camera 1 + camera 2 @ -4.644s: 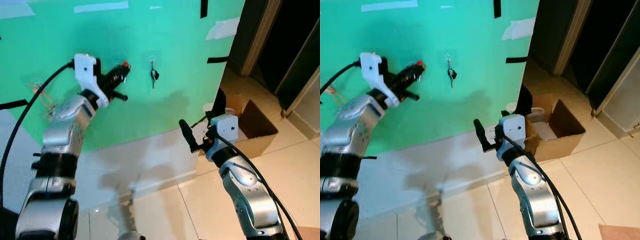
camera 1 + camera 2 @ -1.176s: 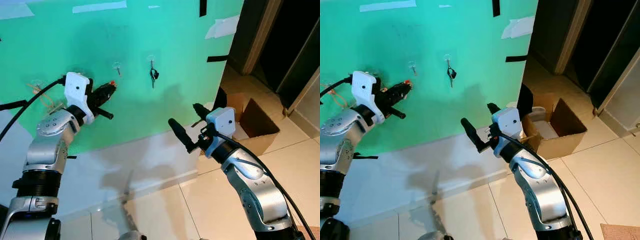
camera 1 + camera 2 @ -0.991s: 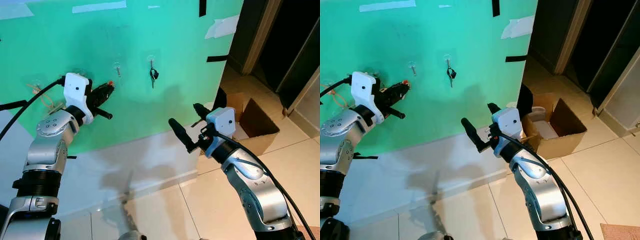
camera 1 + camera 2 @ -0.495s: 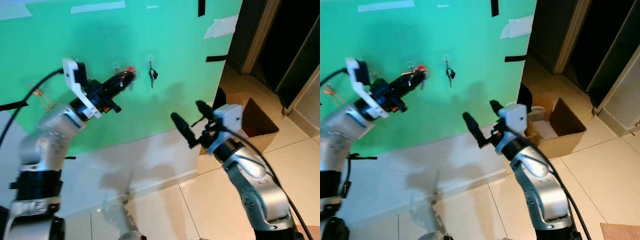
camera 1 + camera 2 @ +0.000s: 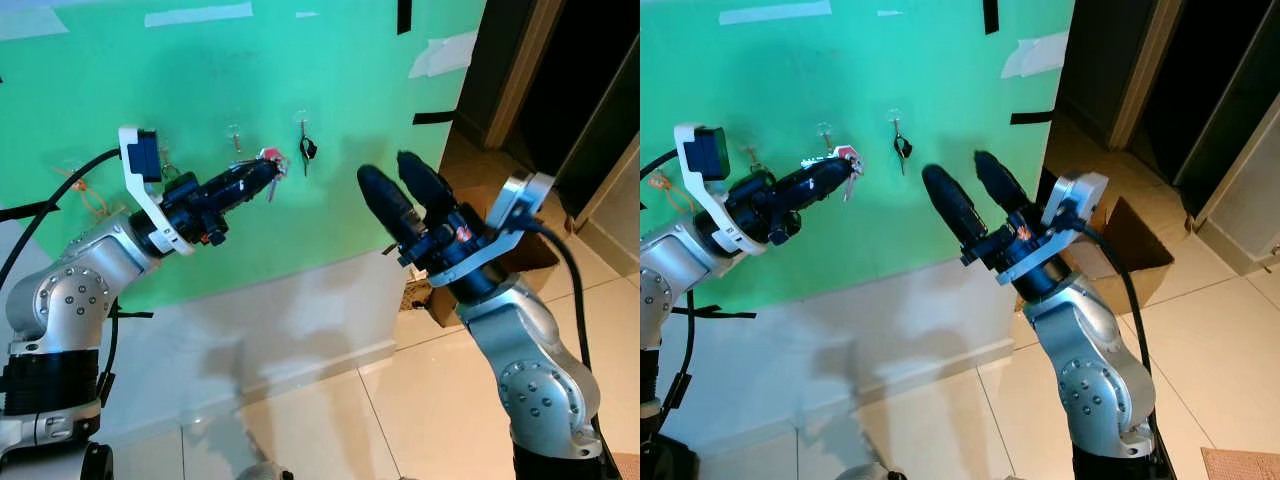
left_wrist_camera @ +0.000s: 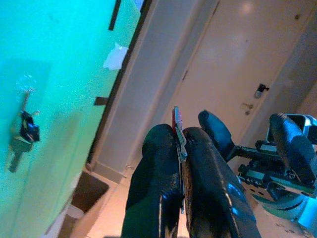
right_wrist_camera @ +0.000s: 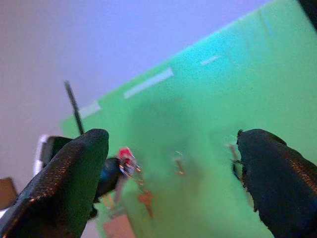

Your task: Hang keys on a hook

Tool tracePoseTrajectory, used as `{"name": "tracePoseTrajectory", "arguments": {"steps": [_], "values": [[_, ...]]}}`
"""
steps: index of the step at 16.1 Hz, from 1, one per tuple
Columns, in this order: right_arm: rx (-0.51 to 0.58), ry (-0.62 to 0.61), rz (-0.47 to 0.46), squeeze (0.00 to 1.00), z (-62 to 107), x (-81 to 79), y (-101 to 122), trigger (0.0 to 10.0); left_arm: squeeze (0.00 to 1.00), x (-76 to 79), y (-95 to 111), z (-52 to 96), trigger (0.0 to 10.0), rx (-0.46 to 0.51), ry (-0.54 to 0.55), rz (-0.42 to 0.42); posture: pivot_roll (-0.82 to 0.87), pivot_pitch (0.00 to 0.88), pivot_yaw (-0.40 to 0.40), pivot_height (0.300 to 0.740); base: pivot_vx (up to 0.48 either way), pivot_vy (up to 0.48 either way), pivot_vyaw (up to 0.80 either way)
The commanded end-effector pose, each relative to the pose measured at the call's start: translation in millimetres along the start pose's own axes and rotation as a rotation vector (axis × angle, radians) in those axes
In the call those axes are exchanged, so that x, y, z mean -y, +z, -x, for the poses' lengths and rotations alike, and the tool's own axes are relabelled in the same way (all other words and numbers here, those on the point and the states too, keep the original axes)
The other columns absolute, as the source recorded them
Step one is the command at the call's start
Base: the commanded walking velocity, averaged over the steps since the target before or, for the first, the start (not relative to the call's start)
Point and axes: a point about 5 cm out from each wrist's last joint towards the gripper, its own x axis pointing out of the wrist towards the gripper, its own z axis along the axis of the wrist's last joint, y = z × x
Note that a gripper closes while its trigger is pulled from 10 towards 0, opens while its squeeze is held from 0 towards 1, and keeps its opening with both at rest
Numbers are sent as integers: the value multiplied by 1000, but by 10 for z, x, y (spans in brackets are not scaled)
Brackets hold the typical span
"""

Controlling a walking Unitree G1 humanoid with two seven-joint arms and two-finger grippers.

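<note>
My left gripper [image 5: 262, 172] is shut on a bunch of keys with a red tag [image 5: 269, 156], held up close to the green wall [image 5: 200, 70]. A small clear hook [image 5: 234, 132] sits on the wall just above and left of the fingertips, with nothing on it. A second hook [image 5: 302, 121] to the right carries a black key [image 5: 308, 150]. In the left wrist view the red tag and a metal blade [image 6: 177, 130] stick out between the closed fingers. My right gripper [image 5: 405, 188] is raised at mid-height, open and wide, holding nothing.
An open cardboard box [image 5: 515, 245] stands on the tiled floor [image 5: 400, 400] by the wall's right end, beside a dark doorway [image 5: 570, 90]. Orange bands [image 5: 88, 195] hang on the wall at the far left. Black tape strips [image 5: 434, 119] mark the wall.
My left arm swung to the right, carrying the keys to just past the empty hook. My right gripper rose and turned its fingers toward the wall.
</note>
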Motion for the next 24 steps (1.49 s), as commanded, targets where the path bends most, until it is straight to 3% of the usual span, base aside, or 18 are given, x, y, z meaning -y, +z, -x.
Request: {"name": "tracePoseTrajectory", "arguments": {"steps": [1, 3, 5, 7, 8, 9, 13, 16, 17, 18, 24], "values": [[-4, 40, -9, 1000, -40, -52, 25, 10000, 0, 42, 26, 16, 10000, -3, -16, -9, -30, 0, 52, 740, 0, 0, 0], [-83, 20, -3, 1000, -154, -25, -58, 10000, 0, 106, 1, -28, 10000, -3, -54, 6, -32, 0, 44, 740, 0, 0, 0], [-162, 62, 79, 1000, -243, -60, -117, 10000, 0, 134, -23, -65, 10000, -15, -68, 7, -36, 0, 38, 740, 0, 0, 0], [-250, 164, 248, 1000, -305, -170, -157, 10000, 0, 144, -38, -76, 10000, -24, -69, 4, -38, 0, 32, 740, 0, 0, 0], [-285, 193, 314, 773, -305, -185, -179, 10000, 0, 162, -55, -77, 10000, -33, -74, 3, -38, 0, 27, 740, 0, 0, 0], [-286, 194, 318, 0, -306, -185, -181, 10000, 0, 166, -59, -78, 10000, -34, -75, 2, -38, 0, 27, 740, 0, 0, 0], [-250, 178, 323, 0, -370, -158, -131, 10000, 0, 202, -112, -75, 10000, -49, -88, 12, -42, 0, 16, 740, 0, 0, 0], [-256, 238, 290, 0, -393, -220, -159, 10000, 0, 217, -116, -78, 10000, -50, -93, 11, -43, 0, 8, 740, 0, 0, 0], [-261, 250, 278, 0, -391, -233, -174, 4431, 0, 222, -116, -80, 10000, -48, -95, 11, -43, 0, 7, 740, 0, 0, 0], [-260, 258, 257, 0, -388, -239, -185, 0, 0, 228, -117, -84, 10000, -44, -98, 13, -41, 0, 5, 740, 0, 0, 0], [-255, 250, 203, 0, -373, -217, -195, 0, 0, 236, -86, -78, 10000, -24, -105, 13, -45, 0, 8, 740, 0, 0, 0]]}}
